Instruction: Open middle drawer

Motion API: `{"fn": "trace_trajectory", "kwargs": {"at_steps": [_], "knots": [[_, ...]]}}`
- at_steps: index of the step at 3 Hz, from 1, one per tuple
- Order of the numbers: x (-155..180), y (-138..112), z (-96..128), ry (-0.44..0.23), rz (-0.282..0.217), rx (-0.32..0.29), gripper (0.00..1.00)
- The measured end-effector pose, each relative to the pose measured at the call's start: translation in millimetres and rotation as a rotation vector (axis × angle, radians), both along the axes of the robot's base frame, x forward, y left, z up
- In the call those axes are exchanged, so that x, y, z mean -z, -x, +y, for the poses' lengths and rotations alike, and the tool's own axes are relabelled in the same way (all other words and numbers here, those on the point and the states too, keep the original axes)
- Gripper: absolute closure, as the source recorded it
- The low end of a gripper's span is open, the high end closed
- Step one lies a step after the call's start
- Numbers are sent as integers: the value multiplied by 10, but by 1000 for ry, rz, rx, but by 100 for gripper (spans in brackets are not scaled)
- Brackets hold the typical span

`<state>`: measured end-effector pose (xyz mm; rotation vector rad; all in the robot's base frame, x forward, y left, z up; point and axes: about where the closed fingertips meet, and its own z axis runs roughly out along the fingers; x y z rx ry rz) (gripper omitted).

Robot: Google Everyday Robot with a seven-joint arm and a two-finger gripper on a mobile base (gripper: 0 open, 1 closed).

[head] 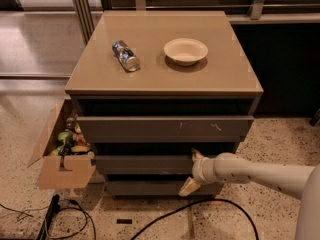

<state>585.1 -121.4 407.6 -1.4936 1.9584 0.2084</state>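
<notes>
The middle drawer (142, 164) is the plain dark-grey front in the cabinet, below the taller scratched front (165, 128) and above the narrow bottom front (145, 188). It stands out slightly past the bottom one. My gripper (192, 171) comes in from the right on a pale arm (260, 174). Its two cream fingers are spread, one at the drawer's top edge (197, 155) and one below its bottom edge (189, 186), straddling the right part of the front.
On the cabinet top (165, 79) lie a crushed can (125, 55) and a pale bowl (185, 50). An open cardboard box (62, 149) of items stands at the cabinet's left. Black cables (165, 219) run over the speckled floor in front.
</notes>
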Motion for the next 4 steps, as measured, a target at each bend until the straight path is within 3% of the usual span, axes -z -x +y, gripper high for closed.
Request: {"fn": "trace_trajectory", "kwargs": {"at_steps": [4], "knots": [[14,-3,0,0,1,0,92]]}}
